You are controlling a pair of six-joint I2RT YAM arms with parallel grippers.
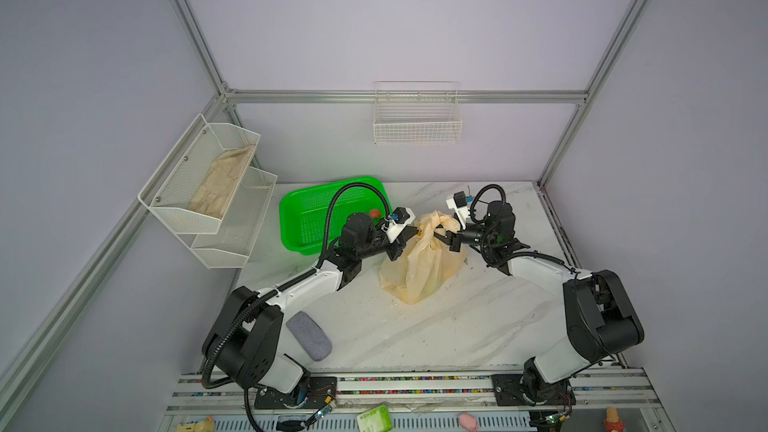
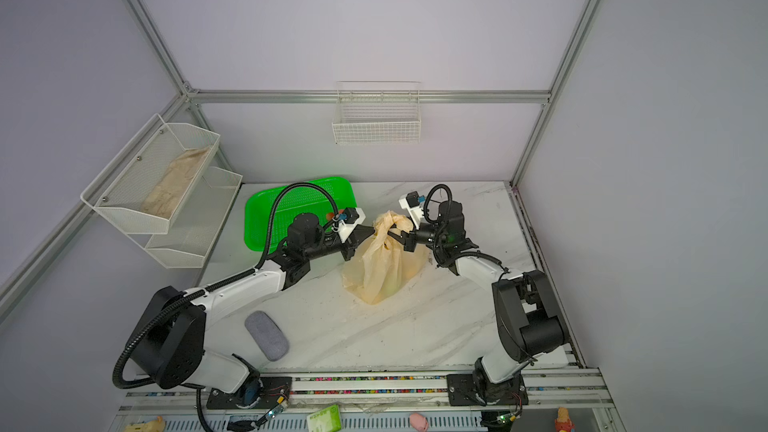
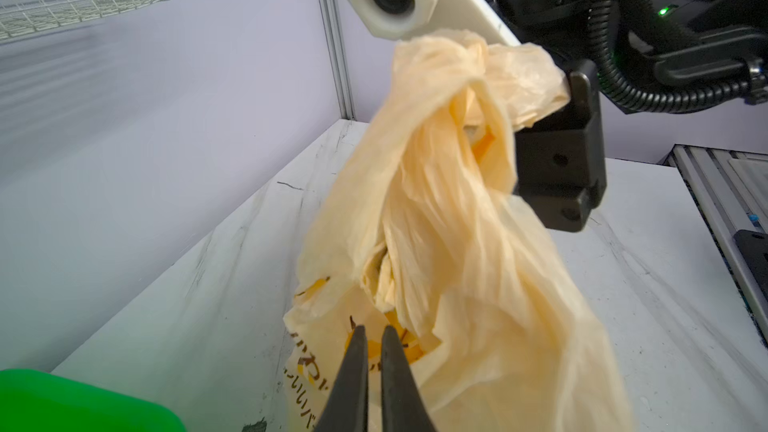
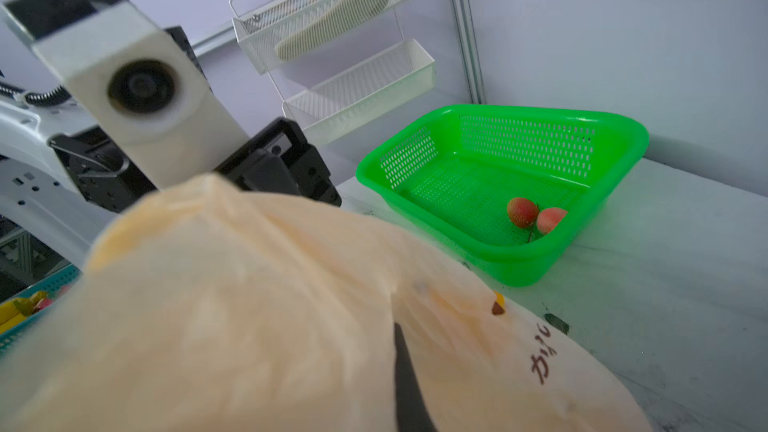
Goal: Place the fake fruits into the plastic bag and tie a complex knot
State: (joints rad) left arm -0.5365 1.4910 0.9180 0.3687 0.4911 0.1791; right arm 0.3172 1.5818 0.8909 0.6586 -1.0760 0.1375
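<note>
The bag stands on the table, right of the basket, its top twisted. The right gripper is clenched on a handle there. The left gripper, parted a slit, holds nothing beside it. The film looks thin, limp, slick and light, so grip a bunched handle, not the body. Two round fruits lie in the basket.

soft even light, curved edges, plastic bag blurred

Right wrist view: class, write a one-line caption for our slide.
Two fake fruits lie in the green basket beyond the bunched plastic bag.
</note>
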